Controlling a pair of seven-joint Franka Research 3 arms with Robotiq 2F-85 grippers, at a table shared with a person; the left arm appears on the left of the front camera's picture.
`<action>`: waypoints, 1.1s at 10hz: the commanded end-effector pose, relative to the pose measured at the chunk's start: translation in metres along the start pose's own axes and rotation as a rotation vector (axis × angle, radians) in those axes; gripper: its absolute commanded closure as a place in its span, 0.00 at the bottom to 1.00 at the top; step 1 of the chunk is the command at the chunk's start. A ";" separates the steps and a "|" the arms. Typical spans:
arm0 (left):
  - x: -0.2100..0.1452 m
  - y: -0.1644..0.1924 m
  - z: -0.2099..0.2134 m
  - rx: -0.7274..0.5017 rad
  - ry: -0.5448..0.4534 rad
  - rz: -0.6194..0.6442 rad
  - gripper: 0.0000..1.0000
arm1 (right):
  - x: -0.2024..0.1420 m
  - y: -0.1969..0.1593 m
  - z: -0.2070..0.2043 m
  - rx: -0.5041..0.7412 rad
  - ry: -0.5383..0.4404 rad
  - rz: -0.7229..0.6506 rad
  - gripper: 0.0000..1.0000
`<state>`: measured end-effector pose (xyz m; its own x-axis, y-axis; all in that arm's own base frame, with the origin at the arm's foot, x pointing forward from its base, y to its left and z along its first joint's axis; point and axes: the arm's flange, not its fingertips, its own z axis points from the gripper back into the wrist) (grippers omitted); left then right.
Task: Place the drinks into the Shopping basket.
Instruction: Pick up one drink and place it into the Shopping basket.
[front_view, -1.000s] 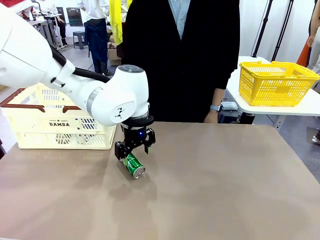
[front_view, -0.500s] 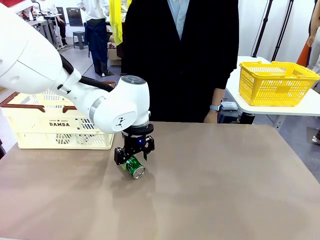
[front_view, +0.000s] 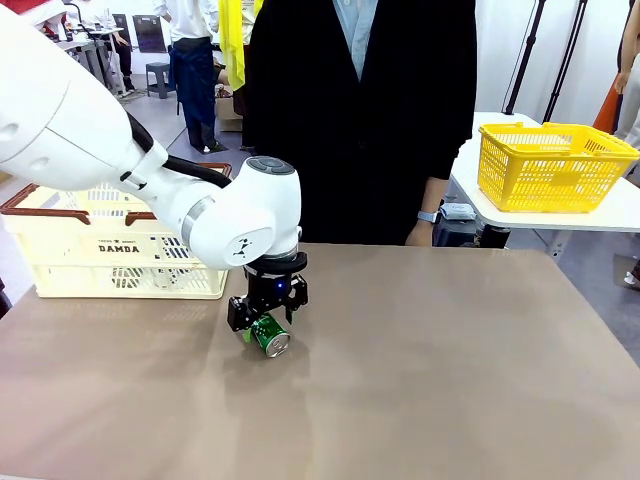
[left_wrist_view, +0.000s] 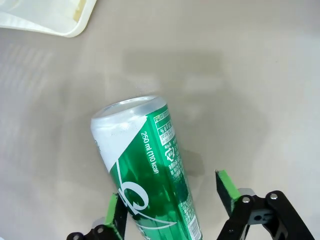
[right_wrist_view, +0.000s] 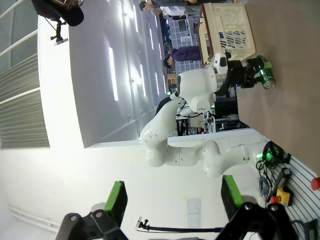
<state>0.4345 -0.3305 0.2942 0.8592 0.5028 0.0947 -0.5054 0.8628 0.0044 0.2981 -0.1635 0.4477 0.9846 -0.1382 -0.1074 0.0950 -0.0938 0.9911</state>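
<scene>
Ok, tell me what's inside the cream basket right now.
Through the Shopping basket's perforated wall there are only vague dark and pale patches; I cannot say what they are. The green can lies outside on the table.

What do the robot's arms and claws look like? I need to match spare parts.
The left arm is glossy white with rounded joints, a grey-capped wrist joint and a black cable along it. Its left claw is black, with a small blue light and green pads. The right claw is black with green pads too.

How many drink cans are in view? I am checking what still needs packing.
1: a green can lies on the table, between the left gripper's open fingers. Another may sit hidden inside the Shopping basket.
</scene>
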 end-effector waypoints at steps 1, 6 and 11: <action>-0.001 -0.007 -0.004 0.038 -0.051 0.030 1.00 | -0.001 0.006 0.000 0.011 -0.002 -0.019 0.00; 0.000 -0.005 -0.009 0.042 -0.035 0.030 1.00 | -0.001 0.006 0.000 0.011 -0.002 -0.019 0.00; 0.011 0.013 0.082 -0.051 0.010 -0.161 1.00 | -0.001 0.006 0.000 0.011 -0.002 -0.019 0.00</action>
<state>0.4363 -0.3310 0.3302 0.8965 0.4289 0.1111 -0.4294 0.9029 -0.0206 0.2981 -0.1635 0.4476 0.9845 -0.1382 -0.1077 0.0952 -0.0939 0.9910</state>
